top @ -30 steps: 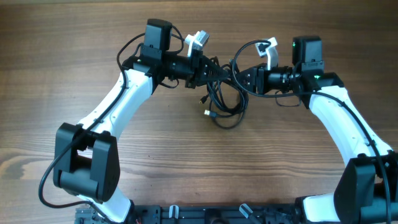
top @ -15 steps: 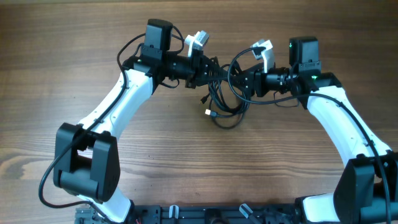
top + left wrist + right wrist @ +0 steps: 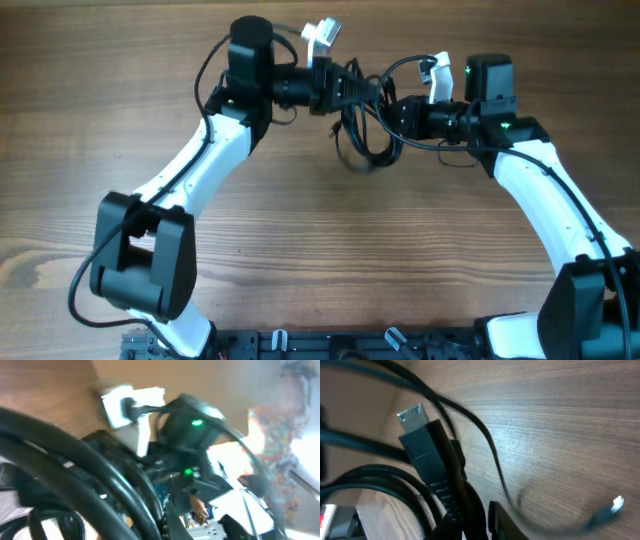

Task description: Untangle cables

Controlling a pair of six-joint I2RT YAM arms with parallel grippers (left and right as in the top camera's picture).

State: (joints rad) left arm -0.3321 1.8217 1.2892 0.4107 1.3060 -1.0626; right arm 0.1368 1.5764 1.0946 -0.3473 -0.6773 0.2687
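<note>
From above, the cables (image 3: 362,130) bunch up between the two arms at the far middle of the table (image 3: 300,240). Their loops stretch from far to near, with the lowest bend toward the near edge. The left gripper (image 3: 343,88) pokes into the top of the bunch from the left. The right gripper (image 3: 398,112) meets it from the right, just beside the loops. The left jaw is shut. Black cord hides the right tip, so I cannot tell how wide that jaw stands.

The left wrist picture is badly blurred. Thick stretches of the cables (image 3: 100,485) sweep across close to the lens, from upper left down to lower right. The right arm (image 3: 192,425) shows behind them with green lights. The jaws are not clear here.

In the right wrist picture, a black plug (image 3: 422,452) stands close up, its long axis tilted and its metal tip pointing up and left. Its cord drops beside a dark finger (image 3: 507,522). A thin cord (image 3: 490,455) curves away over the table (image 3: 560,420) to a small light end (image 3: 616,504) at the right.
</note>
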